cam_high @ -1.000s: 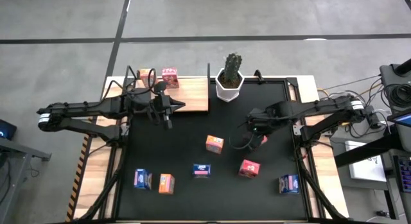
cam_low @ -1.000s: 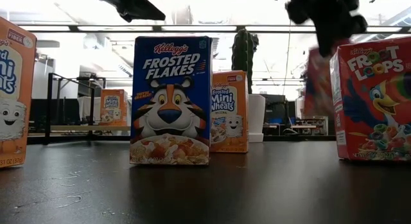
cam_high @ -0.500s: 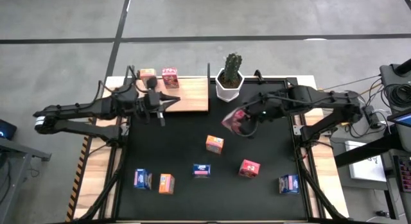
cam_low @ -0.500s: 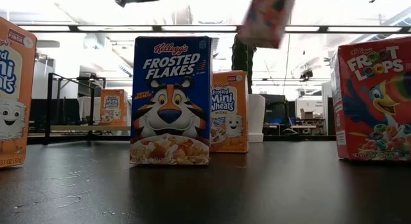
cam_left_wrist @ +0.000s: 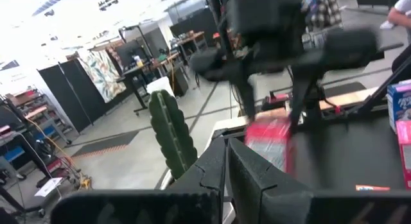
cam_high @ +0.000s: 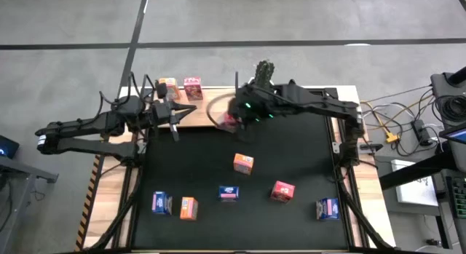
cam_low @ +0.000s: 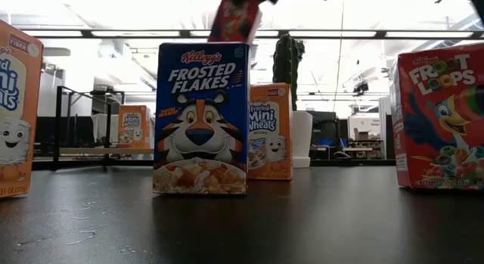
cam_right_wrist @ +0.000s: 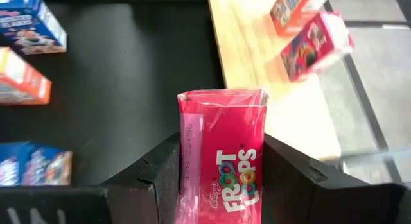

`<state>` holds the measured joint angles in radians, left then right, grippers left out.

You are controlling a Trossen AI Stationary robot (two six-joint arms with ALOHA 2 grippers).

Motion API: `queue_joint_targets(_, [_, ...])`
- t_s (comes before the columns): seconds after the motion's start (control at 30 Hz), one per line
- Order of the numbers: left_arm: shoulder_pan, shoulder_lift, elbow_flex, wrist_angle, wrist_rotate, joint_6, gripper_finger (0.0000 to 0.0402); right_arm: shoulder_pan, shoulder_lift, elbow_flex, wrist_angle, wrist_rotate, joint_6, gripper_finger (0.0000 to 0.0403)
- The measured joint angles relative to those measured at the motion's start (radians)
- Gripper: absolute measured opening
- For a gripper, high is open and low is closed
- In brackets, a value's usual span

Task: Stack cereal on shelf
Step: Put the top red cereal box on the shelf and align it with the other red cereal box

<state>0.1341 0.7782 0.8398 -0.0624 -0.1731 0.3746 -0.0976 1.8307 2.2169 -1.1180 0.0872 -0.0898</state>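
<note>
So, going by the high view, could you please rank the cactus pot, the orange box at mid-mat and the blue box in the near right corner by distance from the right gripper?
From the right gripper, shut on a pink-red box at the shelf's right end:
1. Cactus pot, just behind and to its right.
2. Orange box, mid-mat, toward the front.
3. Blue box, near right corner, farthest.

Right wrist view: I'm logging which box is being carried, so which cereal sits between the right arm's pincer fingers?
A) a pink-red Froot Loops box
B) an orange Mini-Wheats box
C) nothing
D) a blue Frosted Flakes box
A: the right wrist view shows the right pincer shut on the pink-red Froot Loops box, lettering readable, held near the edge of the light-wood shelf.
</note>
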Motion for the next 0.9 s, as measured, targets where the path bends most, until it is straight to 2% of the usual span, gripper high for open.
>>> queue_joint_targets(0.17, [0.0, -0.026, -0.033, 0.045, 0.012, -0.015, 0.0003, -0.089, 0.154, 0.141, 0.006, -0.11, -0.106, 0.0176])
queue_joint_targets(0.33, [0.0, -0.068, -0.124, 0.163, 0.017, -0.014, 0.0003, -0.158, 0.229, 0.127, 0.098, -0.122, -0.216, 0.0176])
queue_joint_targets(0.57, [0.0, -0.118, -0.23, 0.262, 0.018, -0.015, 0.0002, -0.212, 0.329, 0.131, 0.213, -0.132, -0.275, 0.0176])
queue_joint_targets(0.9, [0.0, -0.143, -0.246, 0.285, 0.018, 0.006, 0.0003, -0.236, 0.39, 0.129, 0.269, -0.14, -0.289, 0.0176])
